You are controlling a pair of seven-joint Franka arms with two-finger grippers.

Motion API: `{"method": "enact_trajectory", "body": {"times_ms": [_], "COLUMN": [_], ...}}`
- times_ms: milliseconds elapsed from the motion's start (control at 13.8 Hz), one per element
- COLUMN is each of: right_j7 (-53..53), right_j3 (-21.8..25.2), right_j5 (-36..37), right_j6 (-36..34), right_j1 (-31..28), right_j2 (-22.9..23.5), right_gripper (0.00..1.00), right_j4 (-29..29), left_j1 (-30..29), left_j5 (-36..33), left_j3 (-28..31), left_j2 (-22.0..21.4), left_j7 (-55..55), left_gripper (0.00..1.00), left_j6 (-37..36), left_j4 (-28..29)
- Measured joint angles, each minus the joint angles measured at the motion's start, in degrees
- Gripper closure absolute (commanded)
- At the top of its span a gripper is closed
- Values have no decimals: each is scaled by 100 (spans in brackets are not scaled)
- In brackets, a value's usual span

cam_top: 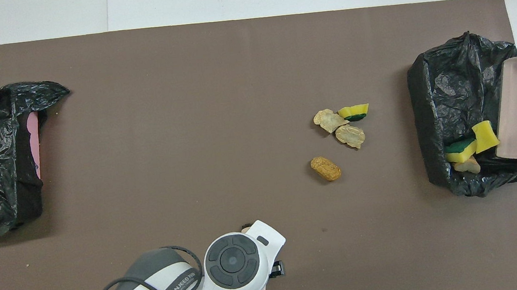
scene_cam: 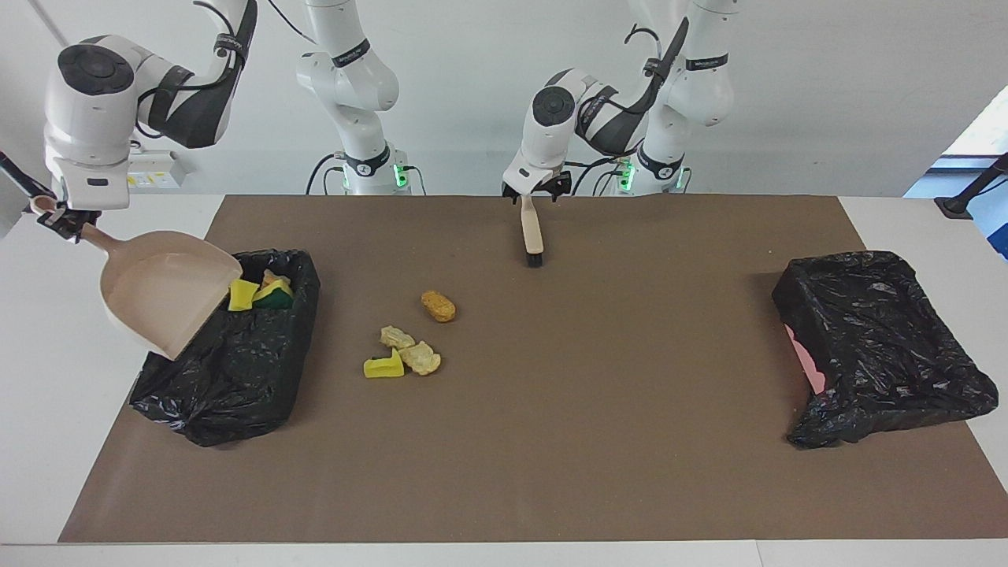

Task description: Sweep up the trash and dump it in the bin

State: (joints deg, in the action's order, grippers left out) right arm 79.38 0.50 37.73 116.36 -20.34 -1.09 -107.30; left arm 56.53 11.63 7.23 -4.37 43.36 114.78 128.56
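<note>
We've got the right gripper (scene_cam: 67,220) clamped on the beige plastic dustpan (scene_cam: 161,287), tipped over the black-bagged bin (scene_cam: 228,354); our left gripper (scene_cam: 535,189) is letting go of the beige brush (scene_cam: 533,232); four foam scraps (scene_cam: 409,342) sit on the brown mat (scene_cam: 591,394).

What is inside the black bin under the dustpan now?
In the bin under the tilted dustpan lie a yellow sponge piece, a yellow-green sponge piece and a beige chunk. The dustpan may cover more.
</note>
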Motion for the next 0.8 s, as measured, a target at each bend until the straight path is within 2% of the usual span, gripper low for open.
{"method": "enact_trajectory", "body": {"times_ms": [145, 436, 653, 799], "right_j7": [-31, -502, -1439, -2719], "right_j3": [5, -29, -345, -617], "right_j5": [-449, -1818, -2516, -2598], "right_j6": [-558, -1532, -1871, -2021], "right_j1": [-12, -7, 101, 563], "right_j2": [149, 32, 4, 15], "right_gripper": [100, 100, 100, 100], "right_j4": [547, 1261, 1319, 1253], "left_j1": [-525, -1740, -2444, -2881], "left_j5": [-192, -565, -780, -803], "left_j3": [17, 61, 70, 75], "left_j2": [-8, -33, -19, 51], "left_j7": [-249, -1611, -2263, -2735], "left_gripper": [0, 0, 0, 0], "left_j6": [-78, -722, -1060, -1284], "left_j4": [-527, -1742, -2513, -2975]}}
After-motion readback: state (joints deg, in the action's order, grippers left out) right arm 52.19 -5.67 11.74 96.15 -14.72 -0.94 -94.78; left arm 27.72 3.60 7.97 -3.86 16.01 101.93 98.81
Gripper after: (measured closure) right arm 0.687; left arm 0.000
